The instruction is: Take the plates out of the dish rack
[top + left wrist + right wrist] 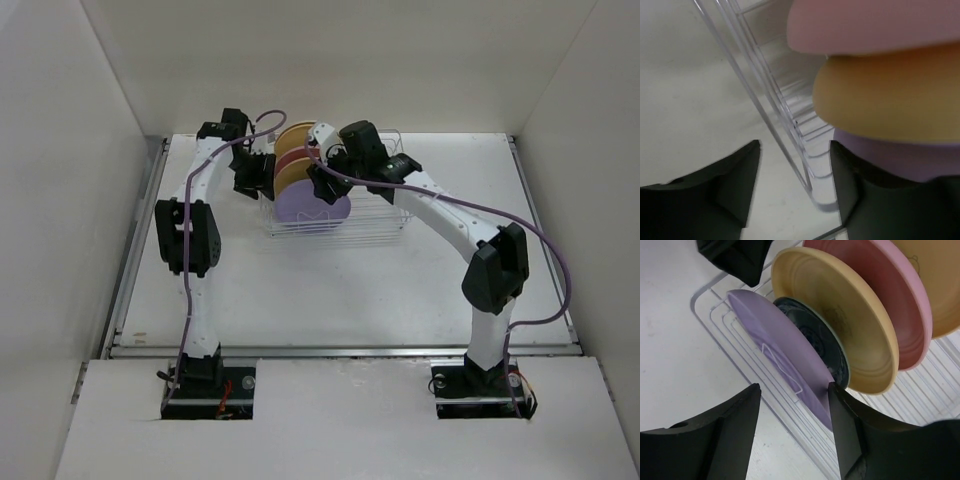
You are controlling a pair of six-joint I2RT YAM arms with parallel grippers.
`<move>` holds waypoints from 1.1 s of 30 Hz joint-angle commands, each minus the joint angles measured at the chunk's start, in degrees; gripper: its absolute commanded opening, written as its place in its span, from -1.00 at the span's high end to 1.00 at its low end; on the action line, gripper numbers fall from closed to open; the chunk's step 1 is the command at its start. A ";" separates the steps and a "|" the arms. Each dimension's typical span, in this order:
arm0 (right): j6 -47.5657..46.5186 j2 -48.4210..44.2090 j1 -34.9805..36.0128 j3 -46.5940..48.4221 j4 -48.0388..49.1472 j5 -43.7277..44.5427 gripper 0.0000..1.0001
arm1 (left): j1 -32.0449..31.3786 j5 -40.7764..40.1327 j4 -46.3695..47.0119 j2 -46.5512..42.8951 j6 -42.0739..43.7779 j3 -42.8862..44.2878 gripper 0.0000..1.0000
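The dish rack (375, 225) stands toward the far side of the white table (300, 290), with the plates (290, 165) upright in the slots of its left half. The lavender plate (312, 208) is nearest the arm bases. Behind it come the yellow plate (840, 315), the pink plate (905, 310) and, farthest back, a tan plate (940, 285). A smaller dark-teal plate (815, 337) sits between the lavender and the yellow one. The right gripper (794, 387) has its jaws apart astride the lavender plate's rim, which lies close to one finger, not clamped. The left gripper (795, 145), jaws also apart, straddles the rack's left wire wall, gripping nothing.
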 commanded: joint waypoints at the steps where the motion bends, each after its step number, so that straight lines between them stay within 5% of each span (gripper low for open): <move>1: -1.66 -2.18 1.33 0.43 4.05 3.12 -0.23 | -0.11 2.12 1.31 2.30 -1.87 4.08 0.08; 4: -1.66 -0.95 1.33 0.43 4.05 4.35 0.10 | -0.11 2.13 2.00 4.24 -3.01 5.14 0.65; 5: -1.66 -0.95 1.33 0.43 4.05 4.36 0.11 | -0.11 2.13 2.01 5.20 -3.02 5.14 0.77; 6: -1.66 -0.34 1.33 0.43 4.05 5.23 0.37 | -0.11 2.74 2.71 5.21 -3.80 5.93 0.86; 8: -1.66 -0.33 1.85 0.43 4.66 7.08 0.56 | -0.11 2.74 3.23 5.91 -4.86 6.54 1.00; 13: -3.50 -0.33 1.85 -0.71 5.89 10.15 0.95 | -0.11 4.58 4.29 5.83 -6.97 6.55 1.00; 22: -4.04 -4.71 1.85 -2.37 9.58 12.09 1.00 | -0.11 7.40 7.37 3.54 -12.94 3.65 1.00; 23: -4.04 -5.25 1.85 -2.38 10.11 12.09 0.97 | -0.11 7.40 7.98 3.54 -13.47 3.65 1.00; 24: -4.04 -5.25 1.85 -2.99 10.11 12.09 0.71 | -0.11 7.40 7.99 3.02 -13.48 3.65 1.00; 26: -4.56 -5.25 1.85 -2.99 8.89 12.09 -0.21 | -0.11 7.40 7.99 3.01 -13.48 3.65 1.00; 27: -5.26 -4.73 1.85 -2.99 8.36 11.48 -0.47 | -0.11 7.40 7.99 3.01 -13.48 3.65 1.00; 33: -5.27 -0.34 1.85 -1.95 7.83 9.80 -0.36 | -0.11 6.88 7.99 3.01 -12.95 3.65 1.00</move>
